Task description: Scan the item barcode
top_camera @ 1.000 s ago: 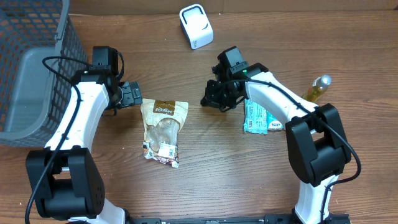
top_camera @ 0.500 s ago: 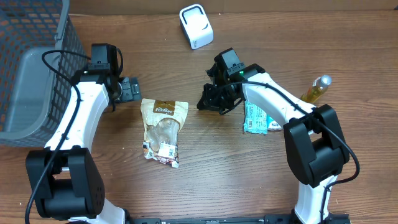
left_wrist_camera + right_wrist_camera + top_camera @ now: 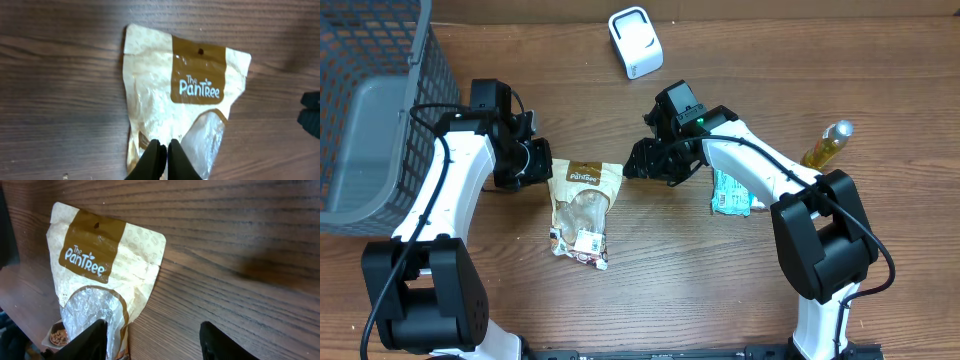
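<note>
Both sit by the pouch [image 3: 582,205], flat mid-bench, white label [image 3: 588,240] at its six o'clock end, scanner [image 3: 635,42] at twelve: left fingers [image 3: 542,160] at ten, right fingers [image 3: 632,167] at two. Left wrist: I see mine pinched shut on nothing above the film; pushing down could skid it. Right wrist: those stand wide, empty; a shallow pinch may slip or crumple that label.

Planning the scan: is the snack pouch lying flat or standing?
Lying flat: the snack pouch spreads label-up on the table.

Snack pouch [image 3: 582,208] lies flat — left gripper [image 3: 540,160] and right gripper [image 3: 632,169] flank its top edge; scanner [image 3: 635,42] well apart.
</note>
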You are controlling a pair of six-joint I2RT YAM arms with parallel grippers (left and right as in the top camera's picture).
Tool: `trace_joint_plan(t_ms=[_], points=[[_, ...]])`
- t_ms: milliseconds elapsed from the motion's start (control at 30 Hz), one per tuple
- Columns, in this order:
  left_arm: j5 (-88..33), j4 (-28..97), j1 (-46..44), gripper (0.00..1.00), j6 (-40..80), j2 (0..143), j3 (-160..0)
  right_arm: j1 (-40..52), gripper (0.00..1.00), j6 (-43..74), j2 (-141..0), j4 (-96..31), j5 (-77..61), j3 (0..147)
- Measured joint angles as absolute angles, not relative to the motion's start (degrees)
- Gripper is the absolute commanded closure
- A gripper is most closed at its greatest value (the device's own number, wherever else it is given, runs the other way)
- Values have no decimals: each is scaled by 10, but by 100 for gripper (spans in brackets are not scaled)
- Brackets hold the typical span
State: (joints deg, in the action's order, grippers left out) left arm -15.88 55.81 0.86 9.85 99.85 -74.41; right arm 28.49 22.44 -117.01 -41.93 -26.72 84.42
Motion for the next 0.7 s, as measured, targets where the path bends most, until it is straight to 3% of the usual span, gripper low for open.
trace_joint_plan(t_ms=[700], points=[[-119,508,7,96,118,999,-689,287,43,225,-1170,-409,-252,844]])
